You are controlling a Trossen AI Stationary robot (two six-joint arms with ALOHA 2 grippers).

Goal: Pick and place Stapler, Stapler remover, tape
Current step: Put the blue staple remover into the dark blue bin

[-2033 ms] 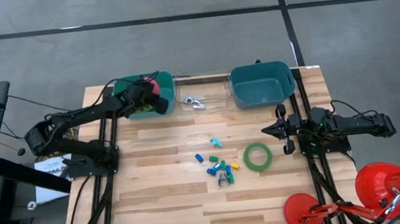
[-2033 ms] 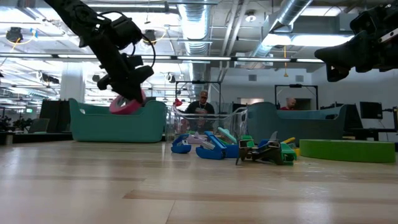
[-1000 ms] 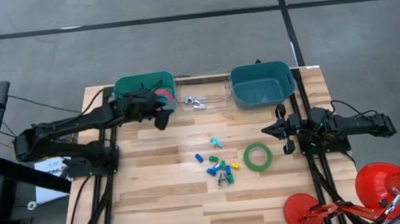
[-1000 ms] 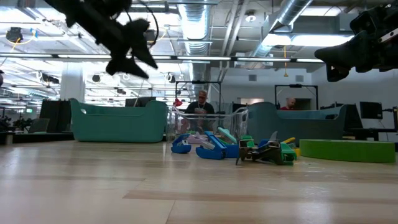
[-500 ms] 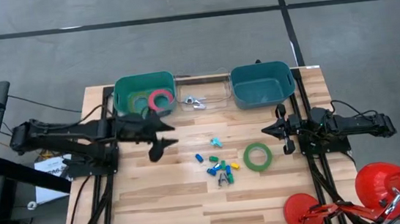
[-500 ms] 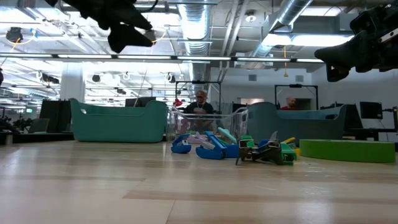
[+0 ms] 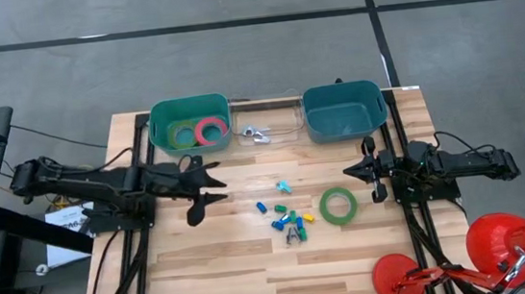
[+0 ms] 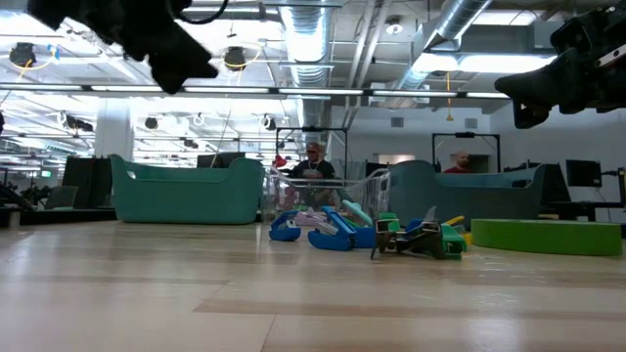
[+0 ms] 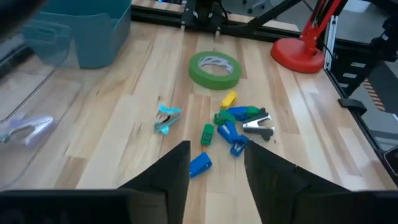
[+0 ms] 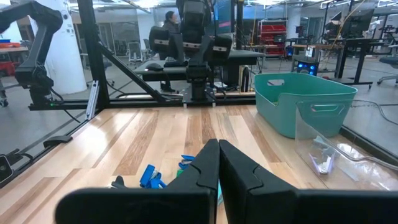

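Lying flat, green tape (image 7: 339, 205) faces its hole upward.

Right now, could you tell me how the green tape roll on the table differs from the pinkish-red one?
The green tape roll lies flat on the bare table, beside the small coloured pieces; the pinkish-red roll lies inside the left green bin, next to another green roll. The green one on the table looks somewhat larger. Both are flat rings with wide holes.

Grey floor (image 7: 254, 61) with dark seams surrounds the wooden table (image 7: 226, 266); ducts (image 8: 460, 20) and strip lights (image 8: 293, 90) overhead.
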